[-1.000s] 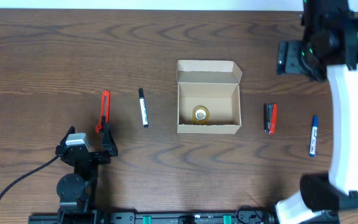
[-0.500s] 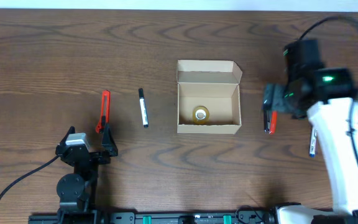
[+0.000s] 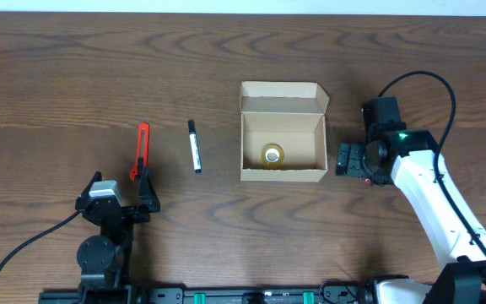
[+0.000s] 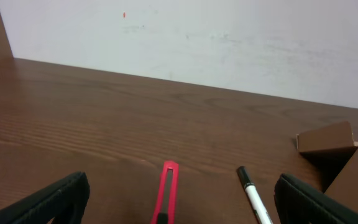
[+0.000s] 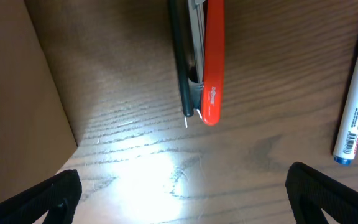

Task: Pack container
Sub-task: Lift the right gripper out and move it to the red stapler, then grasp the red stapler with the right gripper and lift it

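Right hand (image 3: 353,160) dropped over stapler (image 5: 207,62), hiding it overhead.

No legible text or labels.

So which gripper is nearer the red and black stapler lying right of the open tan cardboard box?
Right. The right gripper hangs open over the stapler; the left gripper sits far beyond the cardboard box, by the red box cutter.
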`<state>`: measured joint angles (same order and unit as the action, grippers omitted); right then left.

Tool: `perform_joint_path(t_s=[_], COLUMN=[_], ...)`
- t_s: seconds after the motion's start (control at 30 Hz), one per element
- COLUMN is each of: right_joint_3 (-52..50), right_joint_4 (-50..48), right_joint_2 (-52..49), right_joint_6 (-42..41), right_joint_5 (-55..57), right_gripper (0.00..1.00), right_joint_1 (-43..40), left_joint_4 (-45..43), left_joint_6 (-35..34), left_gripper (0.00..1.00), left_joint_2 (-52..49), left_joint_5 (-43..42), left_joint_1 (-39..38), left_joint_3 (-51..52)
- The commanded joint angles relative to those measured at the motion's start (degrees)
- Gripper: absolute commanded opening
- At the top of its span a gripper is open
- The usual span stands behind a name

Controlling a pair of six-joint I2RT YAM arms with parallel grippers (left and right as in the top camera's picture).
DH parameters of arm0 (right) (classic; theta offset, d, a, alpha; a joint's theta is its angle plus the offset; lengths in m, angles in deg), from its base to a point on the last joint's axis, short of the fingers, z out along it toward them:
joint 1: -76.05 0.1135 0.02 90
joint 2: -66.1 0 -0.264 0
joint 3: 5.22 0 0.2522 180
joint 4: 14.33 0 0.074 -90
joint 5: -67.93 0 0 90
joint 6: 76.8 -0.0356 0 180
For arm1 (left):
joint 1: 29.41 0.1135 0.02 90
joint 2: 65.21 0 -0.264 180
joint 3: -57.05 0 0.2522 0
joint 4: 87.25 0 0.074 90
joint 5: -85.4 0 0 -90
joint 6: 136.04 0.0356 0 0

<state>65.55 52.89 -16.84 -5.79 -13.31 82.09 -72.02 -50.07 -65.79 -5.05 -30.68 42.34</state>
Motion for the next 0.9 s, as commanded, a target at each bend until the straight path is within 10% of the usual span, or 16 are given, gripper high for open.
perform_joint_path(t_s=[0.0,0.87], right_joint_3=[-0.3,-9.0], right_joint_4=[-1.1,-20.3], right_joint_2=[1.2,-7.2], right_joint_6=[-1.2,5.0], right_joint_5=[0.0,-7.8], right_gripper=[0.99,0.99], right_joint_1=[-1.9,-7.8], left_joint_4=[3.0,3.0], left_joint_6=[0.6,0.6], left_gripper=[0.95,0.95], left_joint_2=[0.3,0.3], left_joint_5=[0.6,0.6], left_joint_1=[0.2,0.2], left_joint_3=[0.7,0.7])
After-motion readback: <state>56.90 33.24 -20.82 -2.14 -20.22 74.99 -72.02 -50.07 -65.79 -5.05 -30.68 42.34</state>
